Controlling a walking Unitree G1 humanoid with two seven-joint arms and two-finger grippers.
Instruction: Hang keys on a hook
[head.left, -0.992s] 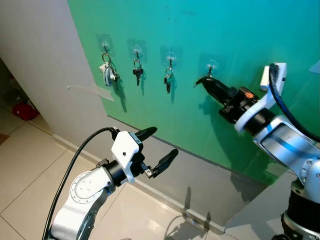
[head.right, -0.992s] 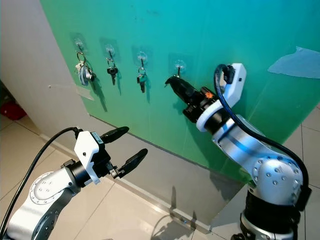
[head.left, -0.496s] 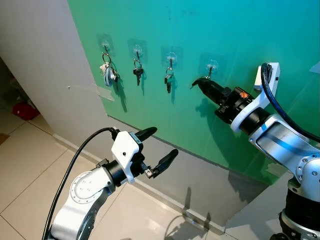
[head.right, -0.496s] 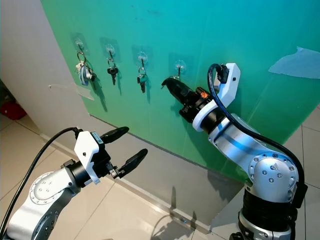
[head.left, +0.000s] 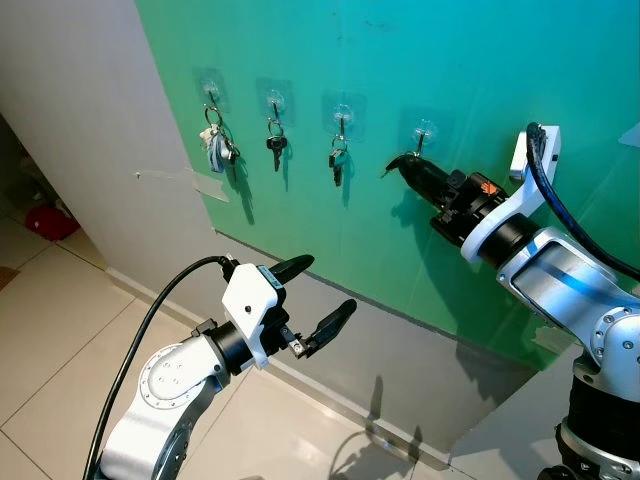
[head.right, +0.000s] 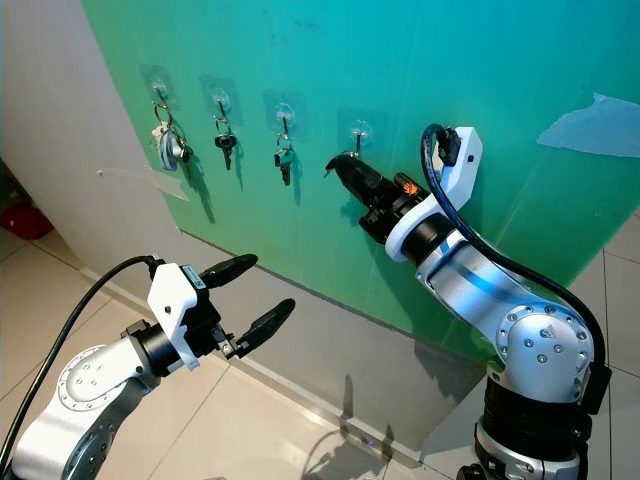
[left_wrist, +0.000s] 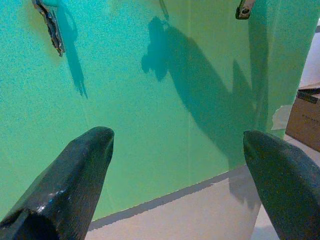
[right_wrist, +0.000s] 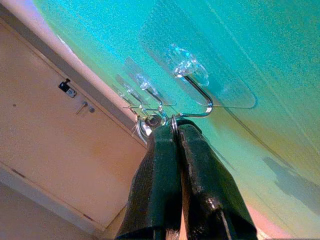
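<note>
Green wall (head.left: 480, 60) carries four clear hooks; three already hold keys (head.left: 214, 146). Left pincer (head.left: 318, 296) hangs released, idle. Right pincer (right_wrist: 174, 131), clenched on a key ring (right_wrist: 173, 123), sits just under the fourth hook (right_wrist: 197, 97); hanging looks unfinished.

Green wall panel (head.left: 470, 70): upright, carrying four clear adhesive hooks in a row. First hook (head.left: 209, 86), at the robot's far left: a bulky bunch of keys (head.left: 216, 146) hangs from it. Second hook (head.left: 272, 101): one dark-headed key (head.left: 275, 146). Third hook (head.left: 342, 115): a small key set (head.left: 336, 162). Fourth hook (head.left: 424, 131): a clear pad with a bent wire hook. A grey band (head.left: 400, 345) runs under the panel; beige tiled floor (head.left: 60, 330) lies below.
</note>
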